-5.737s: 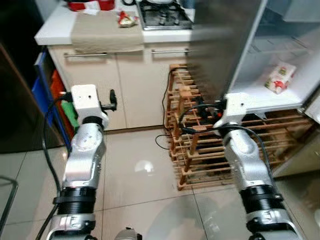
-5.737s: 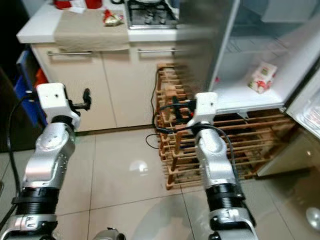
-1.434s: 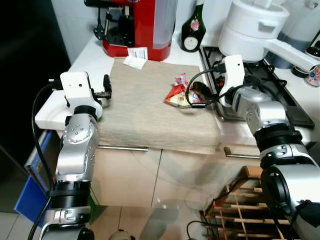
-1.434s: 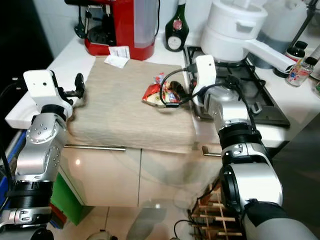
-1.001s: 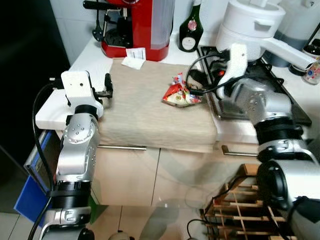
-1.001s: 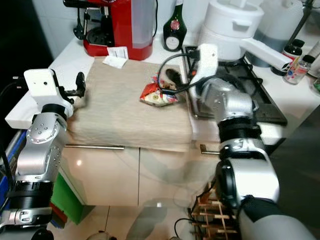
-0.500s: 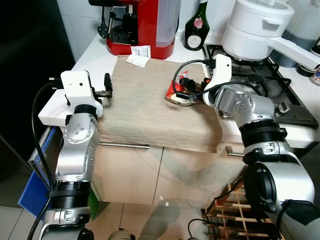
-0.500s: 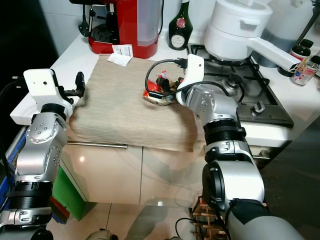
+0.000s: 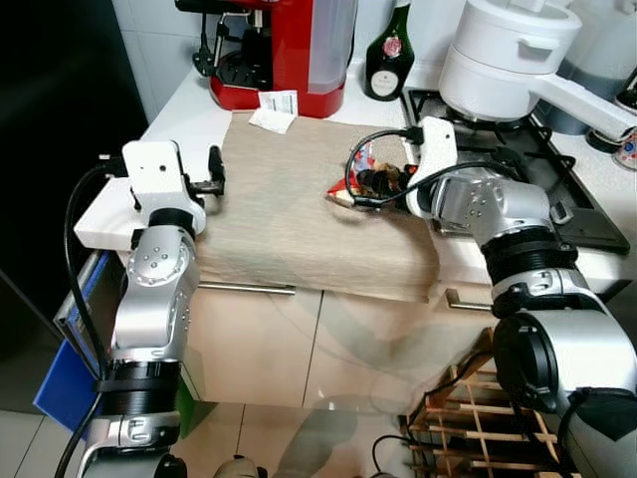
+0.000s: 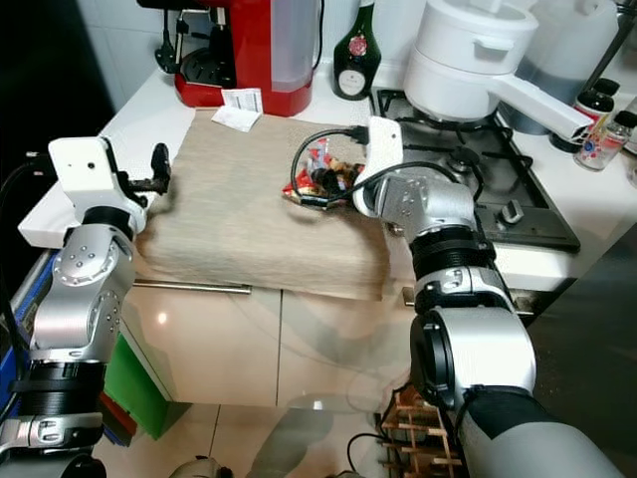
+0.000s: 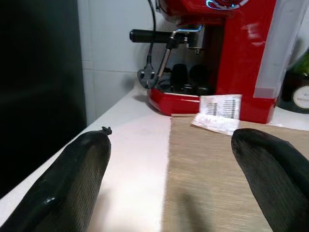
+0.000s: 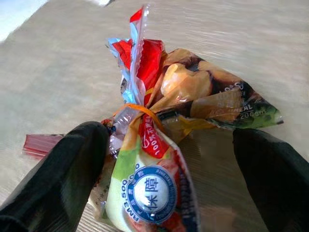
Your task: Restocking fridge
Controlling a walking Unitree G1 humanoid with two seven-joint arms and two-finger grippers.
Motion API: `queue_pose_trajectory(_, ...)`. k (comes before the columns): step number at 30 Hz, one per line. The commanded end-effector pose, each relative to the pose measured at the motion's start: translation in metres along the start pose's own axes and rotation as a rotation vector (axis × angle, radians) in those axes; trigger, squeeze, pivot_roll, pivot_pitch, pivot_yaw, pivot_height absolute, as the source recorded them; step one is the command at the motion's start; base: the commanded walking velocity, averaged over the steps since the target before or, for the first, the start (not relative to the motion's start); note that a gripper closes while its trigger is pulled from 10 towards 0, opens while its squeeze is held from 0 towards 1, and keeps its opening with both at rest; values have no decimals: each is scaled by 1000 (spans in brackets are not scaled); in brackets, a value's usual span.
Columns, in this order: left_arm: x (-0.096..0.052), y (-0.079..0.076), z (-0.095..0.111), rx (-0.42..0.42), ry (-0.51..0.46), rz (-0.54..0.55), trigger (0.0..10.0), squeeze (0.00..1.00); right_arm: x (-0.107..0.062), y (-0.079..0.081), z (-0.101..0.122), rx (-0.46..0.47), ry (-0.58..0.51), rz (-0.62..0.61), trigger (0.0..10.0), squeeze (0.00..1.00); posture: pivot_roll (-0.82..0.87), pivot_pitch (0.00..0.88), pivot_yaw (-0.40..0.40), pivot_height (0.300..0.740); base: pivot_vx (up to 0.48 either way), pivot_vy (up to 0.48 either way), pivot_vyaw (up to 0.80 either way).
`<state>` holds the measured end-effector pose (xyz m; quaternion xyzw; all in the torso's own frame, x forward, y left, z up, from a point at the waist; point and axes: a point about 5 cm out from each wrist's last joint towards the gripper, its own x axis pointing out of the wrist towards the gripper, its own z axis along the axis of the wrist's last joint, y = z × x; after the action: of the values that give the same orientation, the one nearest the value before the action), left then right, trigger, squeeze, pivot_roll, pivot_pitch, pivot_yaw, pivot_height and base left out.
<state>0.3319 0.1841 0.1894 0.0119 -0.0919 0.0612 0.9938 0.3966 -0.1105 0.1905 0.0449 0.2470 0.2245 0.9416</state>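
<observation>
Crinkly, multicoloured plastic snack bag tied with an orange band (image 12: 159,159) lying on the beige woven cloth (image 9: 289,214) spread over the white bench (image 9: 194,115), near the cloth's right edge and just left of the gas hob (image 9: 518,159). Right gripper (image 12: 169,159) lowered over the bag, black fingers (image 12: 58,169) spread wide to either side of it, one fingertip against the bag's edge by the knot, the other apart from it; not closed on anything. Left gripper (image 11: 178,169) held above the left edge of the cloth, fingers (image 11: 72,174) spread, nothing between them, pointing toward the far side of the bench. Red espresso machine (image 9: 284,50) at the far end, a small white paper slip (image 9: 274,110) lying just in front of it on the cloth's far edge. Dark green wine bottle (image 9: 386,50) to the right of the machine. Large white lidded pot (image 9: 498,55) on the hob's far burner, its long handle reaching right. Beige cupboard doors with metal bar handles (image 9: 249,289) below the bench; wooden rack (image 9: 448,438) on the floor at the near right
</observation>
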Motion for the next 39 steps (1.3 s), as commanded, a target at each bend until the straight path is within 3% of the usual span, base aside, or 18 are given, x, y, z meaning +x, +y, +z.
queue_pose_trajectory(1, 1, -1, -1, 12, 7, -6, 10000, 0, 5, 3, -16, -49, 71, 18, 10000, 0, 81, 0, -48, 740, 0, 0, 0)
queue_pose_trajectory(6, 1, -2, -1, 13, 9, -7, 10000, 0, 12, 5, -35, -123, 139, 50, 10000, 0, 81, 0, -44, 740, 0, 0, 0)
queue_pose_trajectory(7, 1, -1, -1, 13, 10, -8, 10000, 0, 13, 2, -41, -184, 161, 47, 10000, 0, 81, 0, -43, 740, 0, 0, 0)
queue_pose_trajectory(9, 1, -1, -1, 14, 11, -8, 10000, 0, 13, 1, -43, -211, 168, 44, 10000, 0, 81, 0, -43, 740, 0, 0, 0)
queue_pose_trajectory(12, 0, -1, -1, 16, 11, -10, 10000, 0, 12, -8, -47, -378, 180, 33, 10000, 0, 83, 0, -42, 740, 0, 0, 0)
queue_pose_trajectory(14, 0, -1, -2, 16, 13, -10, 10000, 0, 11, -11, -48, -420, 183, 35, 10000, 0, 82, 0, -41, 740, 0, 0, 0)
queue_pose_trajectory(15, 0, -2, -2, 16, 14, -11, 10000, 0, 11, -12, -49, -439, 179, 34, 3686, 0, 82, 0, -41, 740, 0, 0, 0)
queue_pose_trajectory(17, 0, -2, -2, 16, 14, -12, 10000, 0, 12, -12, -50, -453, 176, 33, 3686, 0, 83, 0, -40, 740, 0, 0, 0)
queue_pose_trajectory(18, 0, -2, -2, 17, 14, -13, 10000, 0, 12, -12, -52, -453, 173, 42, 0, 0, 83, 0, -40, 740, 0, 0, 0)
queue_pose_trajectory(29, -1, -3, -3, 17, 20, -18, 10000, 0, 16, -12, -63, -321, 90, 18, 0, 0, 80, 0, -38, 740, 0, 0, 0)
queue_pose_trajectory(39, 1, -8, -3, 11, 20, -31, 10000, 0, 13, -13, -45, -237, -37, -30, 0, 0, 69, 0, -33, 740, 0, 0, 0)
